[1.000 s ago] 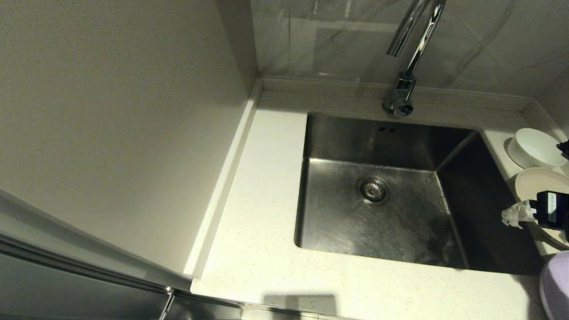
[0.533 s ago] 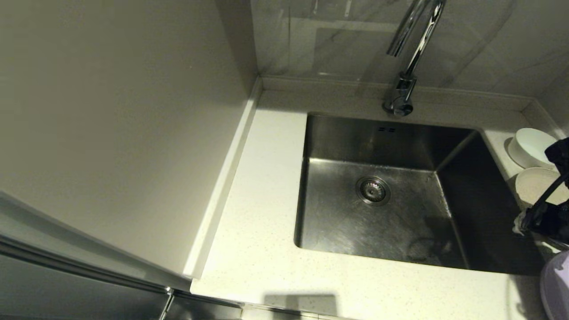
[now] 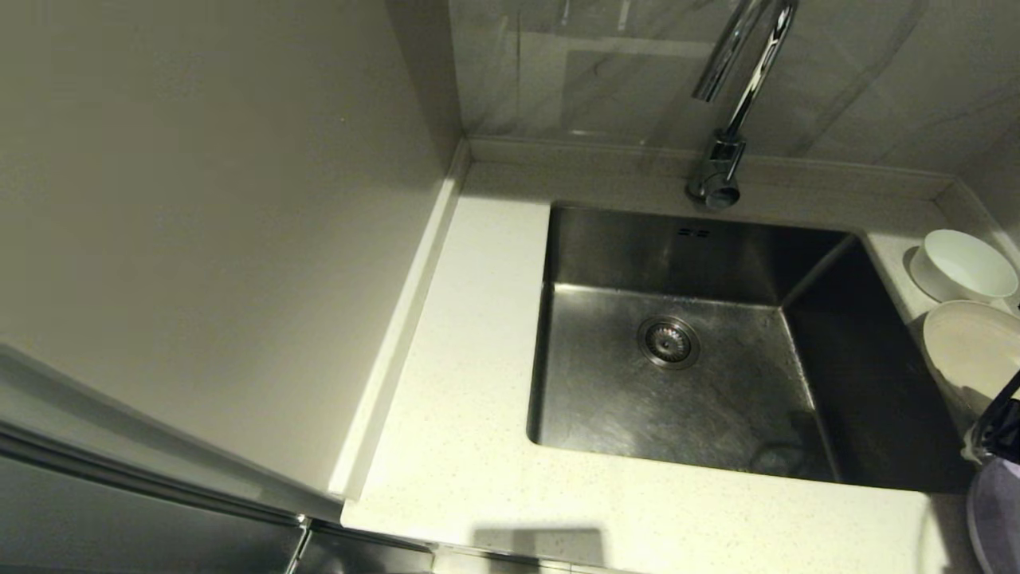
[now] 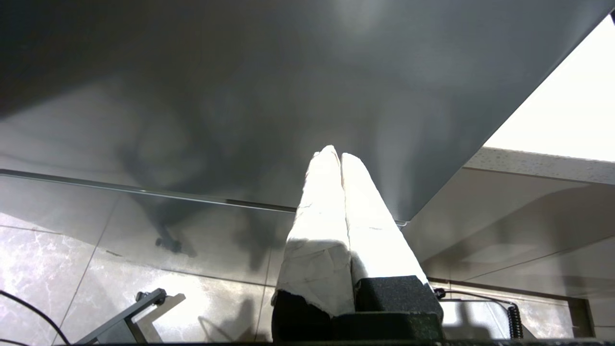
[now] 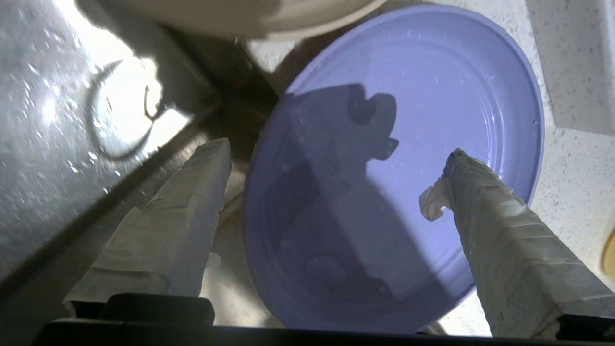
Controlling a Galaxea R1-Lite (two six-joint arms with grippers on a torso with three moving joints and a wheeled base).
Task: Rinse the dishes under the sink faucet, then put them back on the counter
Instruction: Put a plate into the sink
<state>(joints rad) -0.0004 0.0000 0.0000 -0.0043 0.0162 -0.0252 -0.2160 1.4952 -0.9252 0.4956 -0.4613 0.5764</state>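
Three dishes stand on the counter (image 3: 470,375) right of the sink (image 3: 613,399): a white bowl (image 3: 964,267) at the back, a cream plate (image 3: 968,347) in front of it, and a lilac plate (image 3: 996,510) at the view's near right edge. My right gripper (image 5: 336,149) hangs open just above the lilac plate (image 5: 408,158). One of its fingers (image 5: 499,230) is over the plate's inside, the other (image 5: 182,216) outside its rim by the sink edge. Nothing is held. The faucet (image 3: 737,88) rises behind the sink. My left gripper (image 4: 335,156) is shut and empty, parked below the counter.
A wall panel (image 3: 199,199) closes off the left of the counter. A low rim (image 3: 621,155) runs along the back wall. The sink's drain (image 3: 668,341) sits mid-basin, and the basin floor is wet. A small yellow thing (image 5: 610,247) shows beside the lilac plate.
My right gripper has moved from over the cream plate toward me and now hangs over the lilac plate. More of the cream plate shows again. The dishes have not moved.
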